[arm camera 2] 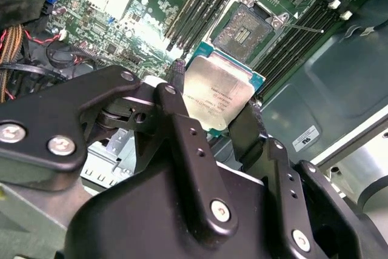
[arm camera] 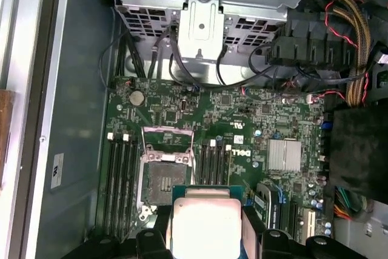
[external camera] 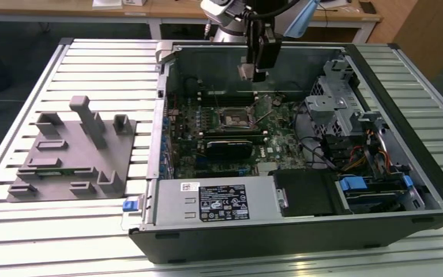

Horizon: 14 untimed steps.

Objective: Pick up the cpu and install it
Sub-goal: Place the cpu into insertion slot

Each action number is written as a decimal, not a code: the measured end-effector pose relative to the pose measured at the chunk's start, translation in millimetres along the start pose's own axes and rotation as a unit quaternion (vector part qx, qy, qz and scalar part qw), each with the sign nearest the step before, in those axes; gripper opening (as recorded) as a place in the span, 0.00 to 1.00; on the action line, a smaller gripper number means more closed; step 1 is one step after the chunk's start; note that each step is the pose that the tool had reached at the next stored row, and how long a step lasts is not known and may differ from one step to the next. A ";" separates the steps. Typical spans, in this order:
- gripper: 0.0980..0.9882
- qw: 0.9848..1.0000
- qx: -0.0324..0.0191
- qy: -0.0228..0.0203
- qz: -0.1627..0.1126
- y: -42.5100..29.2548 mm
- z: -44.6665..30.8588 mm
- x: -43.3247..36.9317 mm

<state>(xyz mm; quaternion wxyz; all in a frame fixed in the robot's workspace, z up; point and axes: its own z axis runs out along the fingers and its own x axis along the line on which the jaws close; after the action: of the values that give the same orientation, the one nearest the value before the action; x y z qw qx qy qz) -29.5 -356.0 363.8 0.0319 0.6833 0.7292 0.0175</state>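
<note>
The tool (arm camera 2: 213, 104) is clenched on the cpu (arm camera 2: 219, 91), with its two black fingers (arm camera 2: 245, 131) pressing on opposite edges of the chip, and the pale metal top shows in both wrist views. In the exterior view the tool hangs at the upper centre of the frame, over the open computer case (external camera: 283, 239); the cpu is held clear of the green motherboard (external camera: 283, 144) and near the dark socket (arm camera: 165, 177), not touching it. A grey tray (external camera: 60, 173) lies on the slatted bench (external camera: 90, 63) at the exterior view's left, beside the case.
</note>
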 end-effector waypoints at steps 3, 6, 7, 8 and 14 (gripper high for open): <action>0.50 1.000 0.000 0.000 0.000 -0.2 2.8 0.1; 0.50 1.000 0.000 0.000 0.000 -0.4 5.2 0.1; 0.50 1.000 0.000 0.000 0.000 -0.4 5.9 0.1; 0.50 1.000 0.000 0.000 0.000 -0.5 6.7 0.2; 0.50 1.000 0.001 0.000 0.000 -0.8 11.8 0.3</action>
<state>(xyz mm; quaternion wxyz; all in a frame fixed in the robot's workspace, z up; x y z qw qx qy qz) -29.5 -356.0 352.0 0.0308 0.6833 0.7293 0.0165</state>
